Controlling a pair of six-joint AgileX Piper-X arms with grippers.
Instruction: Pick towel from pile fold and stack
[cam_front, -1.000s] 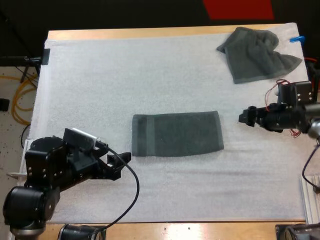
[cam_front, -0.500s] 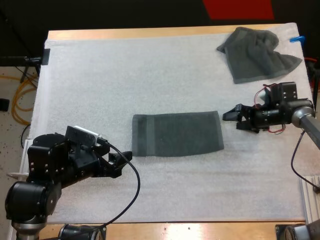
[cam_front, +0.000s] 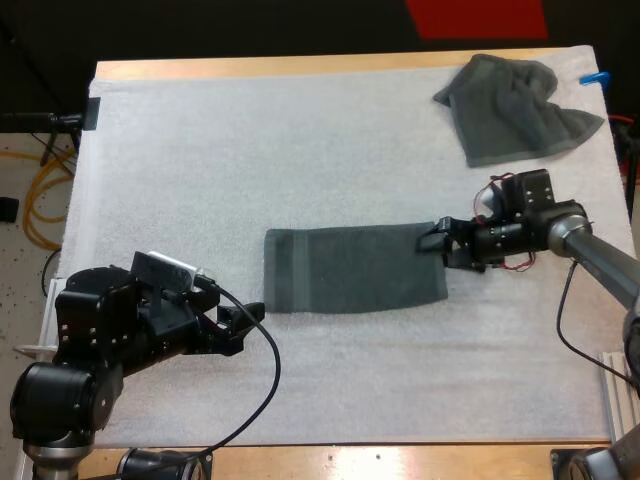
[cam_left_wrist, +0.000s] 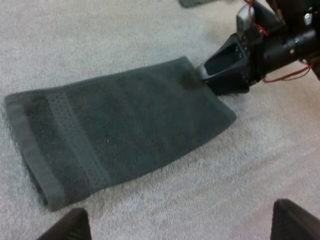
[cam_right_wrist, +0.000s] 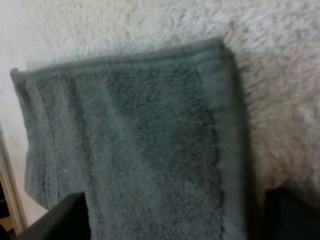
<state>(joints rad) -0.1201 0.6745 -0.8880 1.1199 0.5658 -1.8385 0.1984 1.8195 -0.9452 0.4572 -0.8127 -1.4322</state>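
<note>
High view puts the folded towel (cam_front: 355, 268) in the middle of the mat (cam_front: 300, 150), long axis left to right, with the right gripper (cam_front: 438, 244) at its right short edge, fingers spread astride it, and the left gripper (cam_front: 243, 322), likewise spread but empty, just off its near-left corner.

Where things lie on our mat (cam_front: 300, 150)
We see the folded towel (cam_front: 355, 268) at the mat's middle, the crumpled towel (cam_front: 515, 110) at its far right corner; our right gripper (cam_front: 435, 248) at the folded towel's right edge, our left gripper (cam_front: 245, 325) near its left near corner
</note>
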